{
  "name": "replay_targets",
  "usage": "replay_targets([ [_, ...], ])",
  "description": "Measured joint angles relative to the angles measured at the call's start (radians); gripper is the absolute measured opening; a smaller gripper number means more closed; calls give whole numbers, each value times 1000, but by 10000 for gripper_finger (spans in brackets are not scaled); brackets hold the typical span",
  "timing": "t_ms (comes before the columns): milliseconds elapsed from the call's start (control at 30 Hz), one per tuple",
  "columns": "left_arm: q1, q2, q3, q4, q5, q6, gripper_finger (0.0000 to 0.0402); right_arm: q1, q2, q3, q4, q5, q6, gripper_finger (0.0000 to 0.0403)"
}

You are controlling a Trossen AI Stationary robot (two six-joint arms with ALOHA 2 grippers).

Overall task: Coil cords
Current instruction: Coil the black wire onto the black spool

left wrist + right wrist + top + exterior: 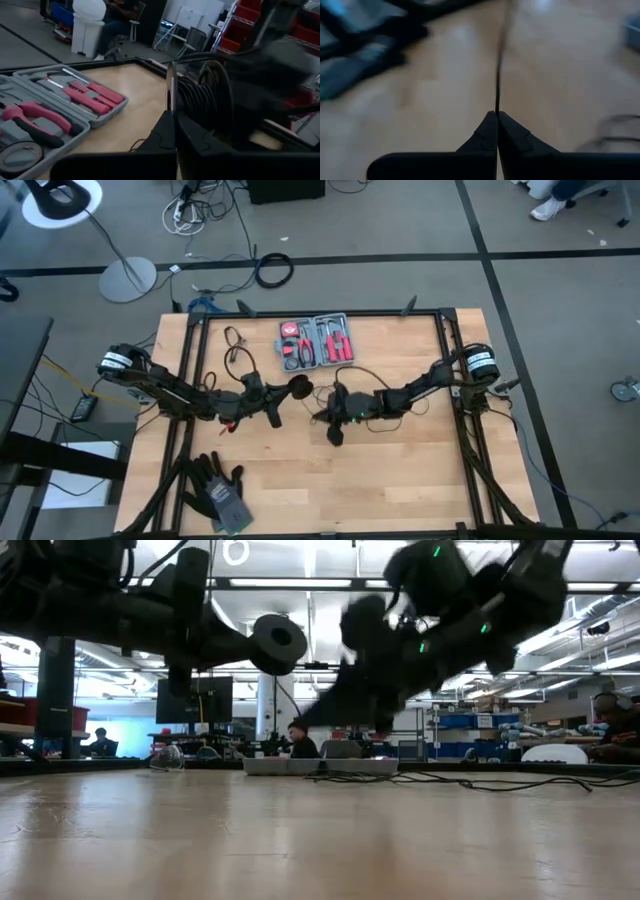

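So, starting right at the fingertips: the right gripper (496, 120) was seen pinched fully closed, with the thin black cord (498, 65) caught between its tips and running straight away from them over the wood. The left gripper (173, 131) was closed up tight too, clamped on the thin rim of the round black disc (171, 87), and a fair few turns of cord were already stacked on the hub next to that rim. From above, both claws were parked close together over the middle of the table (400, 480), with the disc held up off the surface between them. The winding step was judged to be the one in hand, probably somewhere in the middle of it, since a loose length of wire was seen squiggled on the board under the right arm. For the next move, the free cord would likely need to be carried around the hub by the right claw while the disc is kept steady by the left, with enough tension that the turns don't slip off, and without the two arms being knocked together. A pair of dark gloves (220, 490) was left near the front edge, the grey tool kit (316, 341) lay open at the back, and farther off a seated person (297, 740) was visible in the room.
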Motion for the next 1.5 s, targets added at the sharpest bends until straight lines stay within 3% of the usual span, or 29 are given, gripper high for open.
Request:
replay_targets([
  [200, -4, 1, 1, -4, 1, 4, 0, -60, 25, 2, 6, -94, 18, 22],
  [400, -4, 1, 1, -2, -4, 9, 0, -60, 23, 3, -16, -139, -5, 67],
  [600, -4, 0, 2, 34, -5, 32, 0, -44, 18, 3, -56, -217, 41, 82],
  [700, -4, 1, 2, 55, -4, 39, 0, -15, 18, 3, -55, -142, 7, 80],
  [867, -5, 0, 2, 80, 0, 39, 0, 32, 24, 3, -3, 130, -218, 75],
  [933, -5, 0, 2, 91, 3, 40, 0, 40, 25, 3, 31, 187, -274, 75],
  [1133, -5, 1, 2, 169, 23, 65, 0, 4, 26, 5, 52, 167, -382, 72],
  [1500, -5, 1, 18, 228, 61, 75, 0, -48, 26, 7, -6, 133, -440, 68],
])
